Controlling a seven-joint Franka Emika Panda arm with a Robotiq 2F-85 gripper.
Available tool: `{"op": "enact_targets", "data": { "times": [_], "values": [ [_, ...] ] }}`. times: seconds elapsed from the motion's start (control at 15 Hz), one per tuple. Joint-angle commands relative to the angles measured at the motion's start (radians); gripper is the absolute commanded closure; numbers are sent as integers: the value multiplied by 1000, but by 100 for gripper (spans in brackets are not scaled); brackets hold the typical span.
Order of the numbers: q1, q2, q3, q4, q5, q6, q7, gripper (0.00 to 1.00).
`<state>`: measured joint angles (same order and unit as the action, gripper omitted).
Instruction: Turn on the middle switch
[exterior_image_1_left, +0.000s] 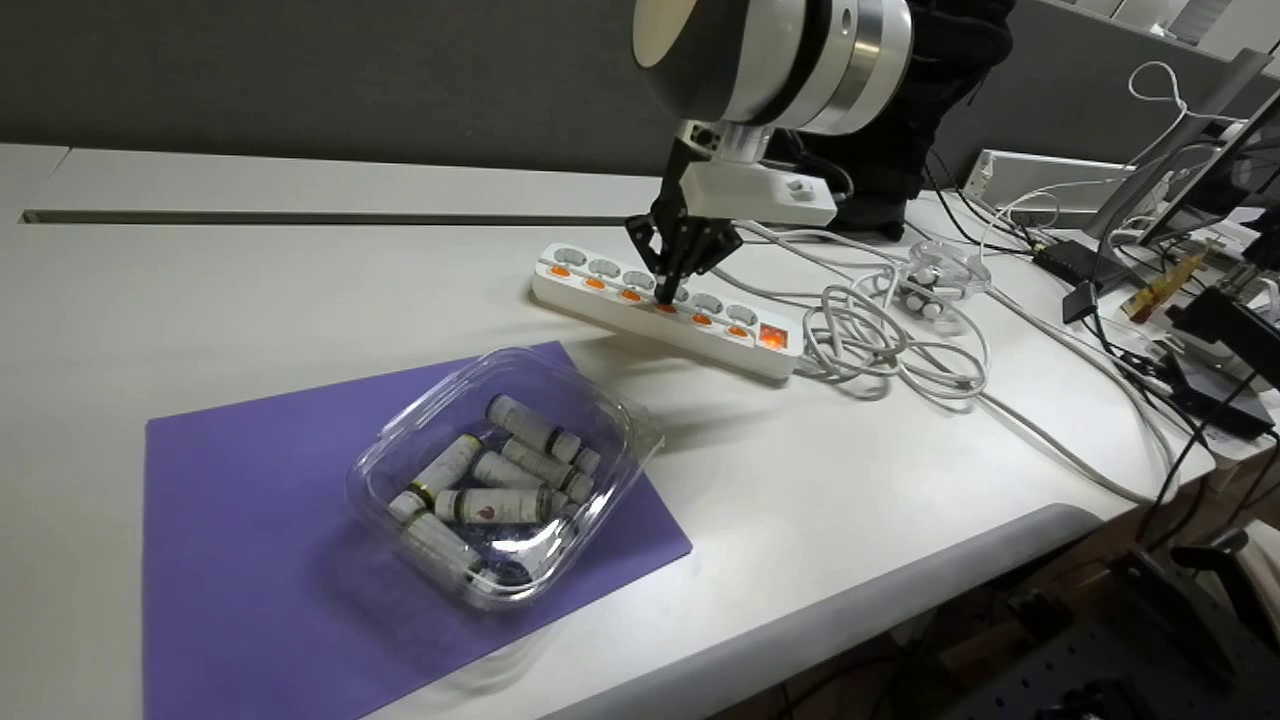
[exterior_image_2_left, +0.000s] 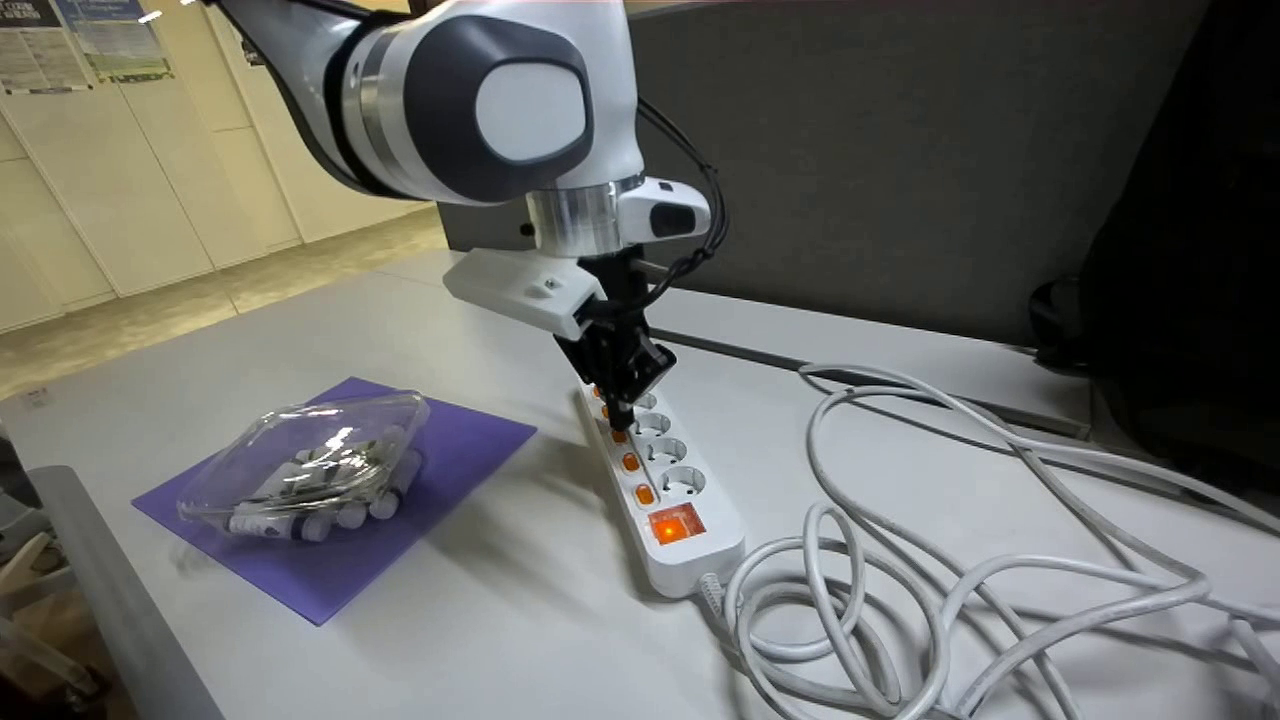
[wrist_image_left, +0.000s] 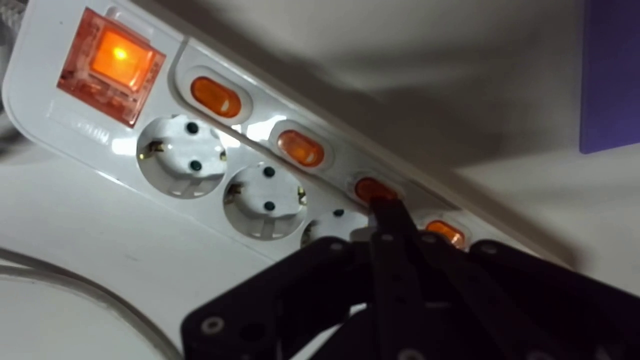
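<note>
A white power strip (exterior_image_1_left: 640, 320) lies on the table, with a row of orange oval switches beside its sockets; it also shows in the other views (exterior_image_2_left: 700, 565) (wrist_image_left: 200, 212). The square main switch (wrist_image_left: 120, 57) at its cable end glows orange. My gripper (exterior_image_1_left: 665, 292) is shut and empty, pointing down at the strip, as also seen in an exterior view (exterior_image_2_left: 620, 418). In the wrist view its fingertips (wrist_image_left: 387, 207) cover part of the third orange switch (wrist_image_left: 371, 189) from the main switch. They look to be on it; firm contact cannot be told. The fingers partly hide the nearby socket.
A clear plastic box (exterior_image_1_left: 610, 400) of small vials sits on a purple sheet (exterior_image_1_left: 240, 560) in front of the strip. Coiled grey cables (exterior_image_1_left: 870, 340) lie at the strip's cable end. A dark partition (exterior_image_2_left: 850, 180) stands behind the table, with a black bag (exterior_image_1_left: 960, 80) by it.
</note>
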<state>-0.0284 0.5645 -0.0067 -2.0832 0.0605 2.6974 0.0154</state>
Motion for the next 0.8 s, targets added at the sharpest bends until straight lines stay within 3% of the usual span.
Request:
{"op": "enact_targets", "data": {
  "times": [0.0,0.73],
  "values": [
    [-17,2,21,6,16,-4,-15,100],
    [4,17,6,2,-7,-7,-2,100]
  ]
}}
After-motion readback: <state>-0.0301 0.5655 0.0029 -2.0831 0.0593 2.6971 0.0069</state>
